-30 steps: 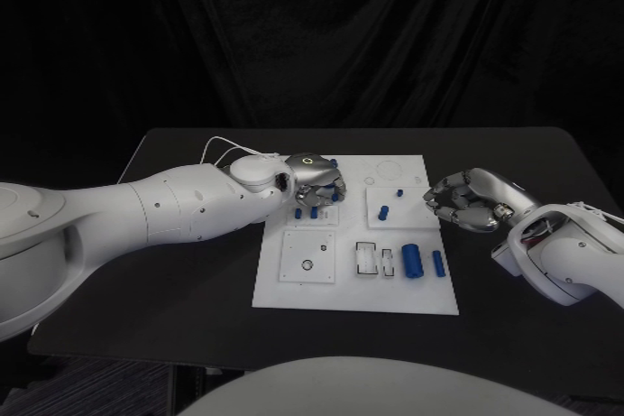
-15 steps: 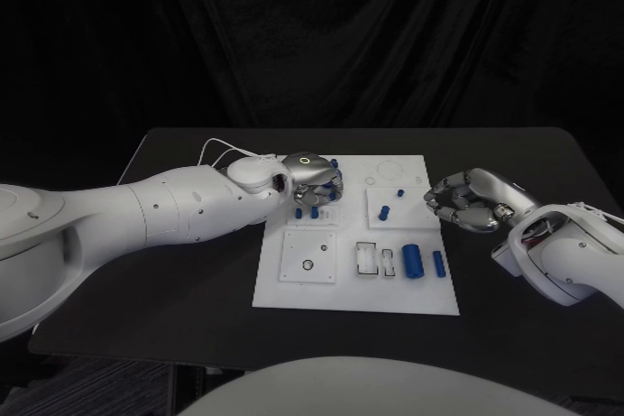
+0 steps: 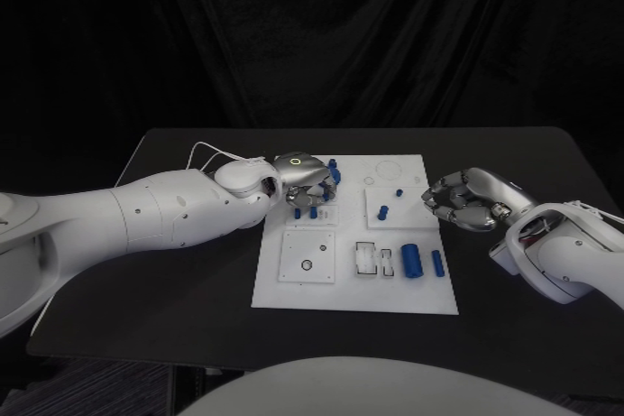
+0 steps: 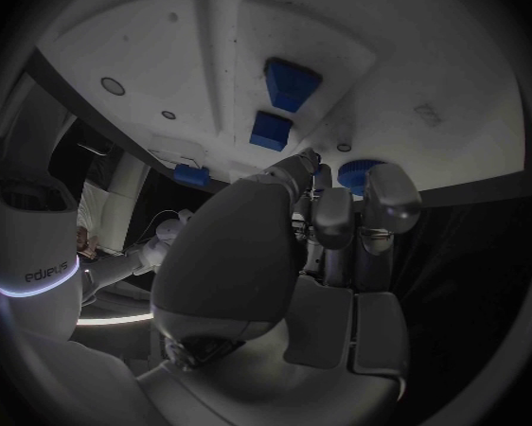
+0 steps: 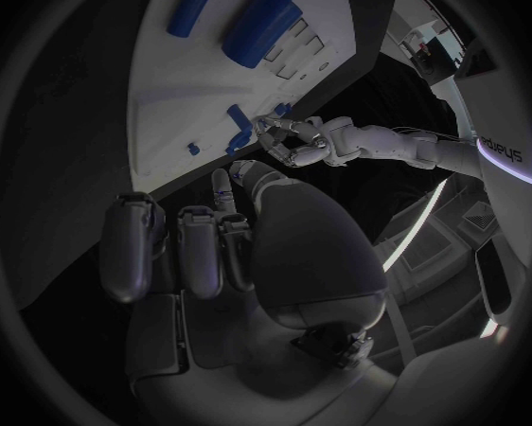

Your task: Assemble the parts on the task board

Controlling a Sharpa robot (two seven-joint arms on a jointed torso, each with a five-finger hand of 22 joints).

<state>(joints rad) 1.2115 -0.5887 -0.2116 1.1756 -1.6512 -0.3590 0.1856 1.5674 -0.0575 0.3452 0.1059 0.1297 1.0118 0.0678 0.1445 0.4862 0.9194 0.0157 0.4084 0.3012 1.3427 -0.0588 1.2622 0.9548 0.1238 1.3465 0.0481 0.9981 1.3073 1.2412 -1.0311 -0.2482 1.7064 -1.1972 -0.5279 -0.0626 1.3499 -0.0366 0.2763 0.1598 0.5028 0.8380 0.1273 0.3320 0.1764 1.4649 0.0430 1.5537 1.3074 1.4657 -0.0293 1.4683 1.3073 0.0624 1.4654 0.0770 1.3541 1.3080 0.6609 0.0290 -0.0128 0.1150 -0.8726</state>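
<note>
The white task board lies mid-table. My left hand hovers over its far left corner, fingers curled around a small blue part; in the left wrist view that blue part sits between the fingertips. Two blue pieces stand just below the hand. My right hand hangs at the board's right edge, fingers curled in with nothing in them. A thick blue cylinder and a slim blue pin lie on the near right of the board.
Two more small blue pieces stand on the board's right middle plate. Bare black table surrounds the board. In the right wrist view the left hand shows across the board.
My left hand has shifted slightly left and toward the far edge of the board. The right hand has stayed put.
</note>
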